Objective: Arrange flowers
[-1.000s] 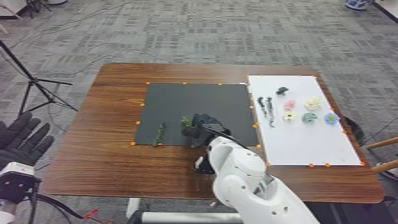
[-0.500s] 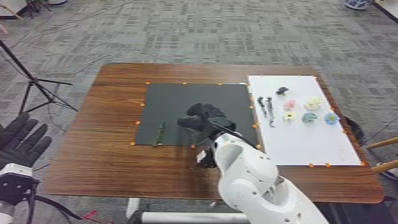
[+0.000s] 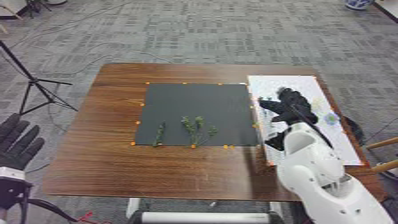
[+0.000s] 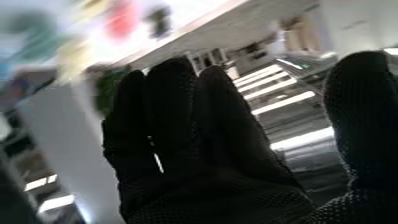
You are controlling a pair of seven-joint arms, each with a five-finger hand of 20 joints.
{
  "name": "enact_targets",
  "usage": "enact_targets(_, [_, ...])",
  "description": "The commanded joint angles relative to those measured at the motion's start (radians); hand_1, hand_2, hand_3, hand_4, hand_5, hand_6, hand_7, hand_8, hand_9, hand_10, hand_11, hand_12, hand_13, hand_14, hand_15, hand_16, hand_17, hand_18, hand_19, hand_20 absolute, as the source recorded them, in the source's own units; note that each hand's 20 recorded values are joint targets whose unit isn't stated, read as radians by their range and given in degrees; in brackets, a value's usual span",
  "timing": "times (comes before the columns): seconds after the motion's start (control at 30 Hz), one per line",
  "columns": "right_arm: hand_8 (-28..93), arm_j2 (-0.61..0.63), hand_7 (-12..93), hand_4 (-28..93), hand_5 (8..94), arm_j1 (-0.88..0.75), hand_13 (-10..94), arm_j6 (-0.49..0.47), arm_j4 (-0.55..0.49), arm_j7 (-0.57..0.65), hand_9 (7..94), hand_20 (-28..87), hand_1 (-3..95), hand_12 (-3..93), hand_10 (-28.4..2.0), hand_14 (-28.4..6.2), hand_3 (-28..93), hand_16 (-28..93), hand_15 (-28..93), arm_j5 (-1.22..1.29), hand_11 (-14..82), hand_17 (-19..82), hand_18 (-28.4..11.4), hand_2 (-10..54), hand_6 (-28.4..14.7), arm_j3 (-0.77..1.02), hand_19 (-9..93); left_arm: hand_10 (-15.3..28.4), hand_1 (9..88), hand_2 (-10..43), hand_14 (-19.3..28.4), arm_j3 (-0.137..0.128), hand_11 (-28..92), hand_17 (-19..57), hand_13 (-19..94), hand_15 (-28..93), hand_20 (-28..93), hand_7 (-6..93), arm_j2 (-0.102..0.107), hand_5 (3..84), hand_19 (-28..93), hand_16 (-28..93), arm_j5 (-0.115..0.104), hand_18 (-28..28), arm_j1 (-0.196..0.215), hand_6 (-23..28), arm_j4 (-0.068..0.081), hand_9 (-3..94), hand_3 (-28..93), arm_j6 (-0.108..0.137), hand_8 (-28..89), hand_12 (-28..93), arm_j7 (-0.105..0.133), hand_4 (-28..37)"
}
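One green stem [image 3: 160,134] and one green cluster [image 3: 194,131] lie by your black mat's [image 3: 200,100] bottom edge, one blue flower [image 3: 331,119] by the white board's [image 3: 266,82] right edge, your right hand [image 3: 293,106] above, fingers straight, thumb wide, your left hand [image 3: 16,147] spread.

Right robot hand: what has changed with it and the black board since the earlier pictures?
The right robot hand has moved right, off the black board to over the white board, its fingers open. That leaves in full view the leafy stems it was covering. The lone green stem at the black board's left side stayed as it was.
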Motion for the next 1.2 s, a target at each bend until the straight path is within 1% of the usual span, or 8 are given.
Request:
enact_targets(0.03, [-8,0.021,4,-21,56.0,0.041,54,0.020,0.092,-0.025,49.5,35,28.5,20.2,-28.1,-20.9,68,26,79,-0.034,22.8,30,-28.4,-5.7,-18.5,-0.071,85,11.6,23.0,18.2,12.3,0.001,11,-3.8,19,19,12,8.5,0.010,33.1,15,-1,-0.015,9.8,0.004,6.9,-0.004,27.2,70,-0.003,-7,13,0.015,-28.3])
enact_targets(0.23, [-9,0.008,5,-24,56.5,0.150,55,0.021,0.176,-0.029,49.4,36,30.0,19.7,-27.4,-20.1,68,26,80,-0.074,23.7,31,-28.4,-9.4,-18.3,-0.154,85,11.7,23.0,18.3,12.4,0.016,11,-3.9,19,19,12,8.5,0.025,33.2,15,-1,-0.011,9.8,-0.021,7.0,0.004,27.2,70,-0.003,-7,13,0.005,-28.3])
enact_targets(0.4, [-9,-0.018,5,-26,56.6,0.218,55,-0.015,0.238,-0.012,49.5,36,30.7,19.7,-27.2,-19.8,68,26,80,-0.082,23.9,31,-28.4,-9.5,-18.5,-0.180,86,11.7,22.9,18.3,12.4,0.022,11,-4.0,19,19,12,8.4,0.021,33.1,15,-1,-0.021,9.9,-0.016,7.0,0.000,27.2,70,0.008,-7,13,0.015,-28.3])
enact_targets(0.63, [-9,-0.038,5,-27,56.6,0.285,56,-0.103,0.315,-0.004,49.7,36,35.2,19.6,-27.1,-19.5,69,26,80,-0.081,23.9,32,-28.4,-9.5,-18.7,-0.206,86,11.6,22.9,18.4,12.4,0.015,11,-4.0,19,19,12,8.4,0.006,33.2,15,-1,-0.012,9.8,-0.003,7.1,-0.009,27.2,70,0.003,-7,13,0.018,-28.3])
enact_targets(0.93, [-10,-0.032,4,-28,56.7,0.357,56,-0.200,0.382,0.006,50.9,37,36.7,19.0,-27.5,-19.2,67,27,80,-0.046,22.2,31,-28.4,-9.5,-19.7,-0.270,86,11.7,23.0,18.4,12.3,0.015,11,-3.9,19,19,12,8.5,0.007,33.2,15,-1,-0.017,9.8,0.003,7.0,-0.011,27.2,70,-0.003,-7,13,0.023,-28.3])
enact_targets(1.07, [-10,-0.042,5,-28,60.6,0.357,59,-0.215,0.397,-0.005,55.3,38,39.9,19.5,-25.3,-17.7,65,27,79,-0.054,23.2,32,-28.4,-9.5,-17.0,-0.279,86,11.7,23.0,18.4,12.4,0.017,11,-4.0,19,19,12,8.5,0.005,33.2,15,-1,-0.015,9.8,-0.005,7.0,-0.012,27.2,70,0.003,-7,13,0.019,-28.3])
enact_targets(1.13, [-9,-0.051,8,-28,63.3,0.370,62,-0.306,0.401,-0.010,60.6,39,45.2,19.9,-22.2,-15.9,66,29,78,-0.044,24.5,34,-28.4,-9.5,-12.8,-0.277,87,11.7,23.0,18.4,12.4,0.021,11,-4.0,19,19,12,8.5,0.012,33.2,15,-1,-0.024,9.8,0.001,7.0,-0.014,27.2,70,0.005,-7,13,0.029,-28.3])
enact_targets(1.2, [-10,-0.055,12,-28,65.7,0.370,66,-0.293,0.409,-0.005,66.7,40,49.9,20.5,-19.4,-14.1,68,33,76,-0.046,23.9,36,-28.4,-9.5,-9.3,-0.285,87,11.7,23.0,18.4,12.3,0.023,11,-3.9,19,19,12,8.5,0.012,33.2,15,-1,-0.019,9.8,0.000,7.0,-0.012,27.2,70,-0.002,-7,13,0.022,-28.3])
